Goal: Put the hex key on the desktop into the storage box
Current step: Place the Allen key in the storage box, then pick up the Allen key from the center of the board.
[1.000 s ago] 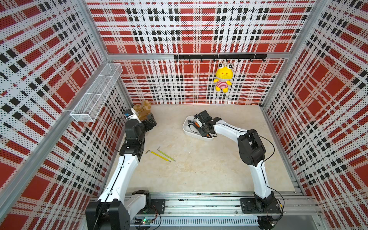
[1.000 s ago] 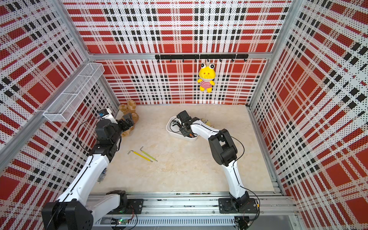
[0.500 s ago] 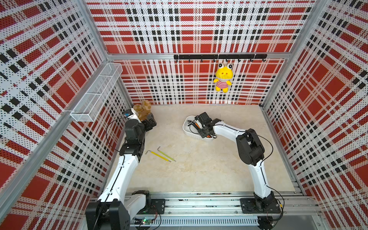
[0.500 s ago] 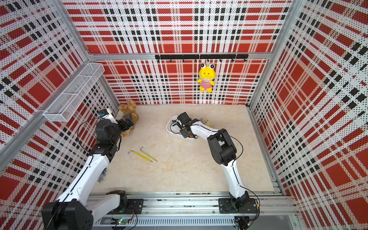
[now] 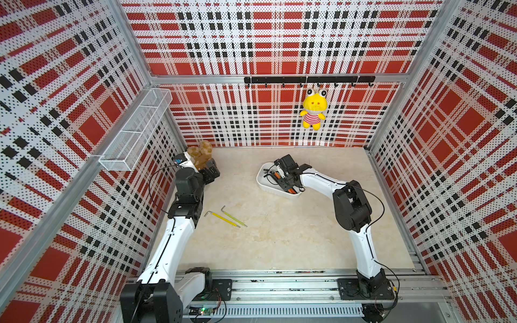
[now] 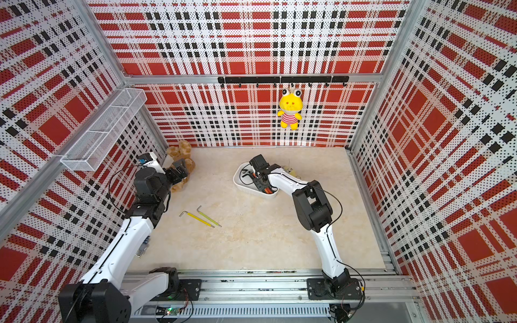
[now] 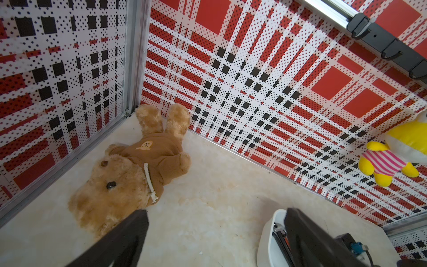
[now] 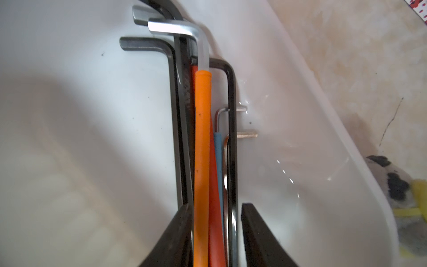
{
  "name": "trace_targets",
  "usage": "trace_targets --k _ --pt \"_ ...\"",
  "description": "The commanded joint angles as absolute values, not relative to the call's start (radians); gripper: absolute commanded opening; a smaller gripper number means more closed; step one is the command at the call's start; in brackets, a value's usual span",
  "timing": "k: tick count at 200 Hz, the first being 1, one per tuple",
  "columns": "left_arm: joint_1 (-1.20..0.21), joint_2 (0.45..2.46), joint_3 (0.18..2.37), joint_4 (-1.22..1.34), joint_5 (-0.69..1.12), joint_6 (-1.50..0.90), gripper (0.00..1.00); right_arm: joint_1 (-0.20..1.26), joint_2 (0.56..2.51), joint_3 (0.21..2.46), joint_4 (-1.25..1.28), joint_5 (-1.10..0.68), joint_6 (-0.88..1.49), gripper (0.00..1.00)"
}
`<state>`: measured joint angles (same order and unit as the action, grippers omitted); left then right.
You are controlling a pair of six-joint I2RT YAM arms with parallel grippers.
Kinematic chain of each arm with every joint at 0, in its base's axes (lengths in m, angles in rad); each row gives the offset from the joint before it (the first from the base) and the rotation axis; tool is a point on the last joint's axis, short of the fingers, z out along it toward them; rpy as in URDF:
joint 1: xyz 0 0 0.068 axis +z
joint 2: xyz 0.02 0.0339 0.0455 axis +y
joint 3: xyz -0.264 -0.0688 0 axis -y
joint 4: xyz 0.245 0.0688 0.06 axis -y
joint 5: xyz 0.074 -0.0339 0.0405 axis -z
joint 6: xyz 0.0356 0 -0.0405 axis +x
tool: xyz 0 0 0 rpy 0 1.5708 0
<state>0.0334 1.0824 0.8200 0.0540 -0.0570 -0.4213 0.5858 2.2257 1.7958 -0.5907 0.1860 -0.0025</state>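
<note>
The right gripper [image 8: 216, 207] stood inside the shallow white plastic storage box [image 5: 263, 182]. Its black jaws were parted astride a bundle of L-shaped steel keys with the orange-sleeved hex key [image 8: 202, 138] uppermost. A gap showed beside one pad, so nothing was clamped. Two slim yellow-sleeved hex keys [image 5: 223, 219] lay side by side on the pale beige marble-patterned desktop [image 5: 279, 240], well apart from the box. The left gripper [image 7: 216, 213], likewise well apart from the box and beside a brown plush bear [image 7: 129, 171], hung with jaws wide and empty. The yellow keys looked light, stiff and thin, lying flat. The sleeved long shank near its middle probably offered the surest, least slippery hold.
</note>
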Motion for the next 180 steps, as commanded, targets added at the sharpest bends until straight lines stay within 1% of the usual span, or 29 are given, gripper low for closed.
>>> trace_targets --k 1,45,83,136,180 --pt "0.045 1.087 0.820 0.078 -0.051 -0.424 0.99 0.588 2.138 1.833 -0.601 0.190 0.004 0.45" --pt "0.046 1.088 0.819 0.080 -0.053 -0.428 0.99 0.677 2.049 1.823 -0.583 0.158 -0.047 0.46" --pt "0.048 1.075 0.806 0.087 -0.067 -0.429 0.99 0.793 2.025 1.763 -0.525 0.016 -0.045 0.45" --pt "0.047 1.072 0.801 0.087 -0.070 -0.431 0.99 0.942 2.127 1.784 -0.491 -0.083 0.000 0.42" --pt "0.047 1.071 0.796 0.092 -0.070 -0.432 0.99 1.000 2.228 1.840 -0.503 -0.116 0.041 0.41"
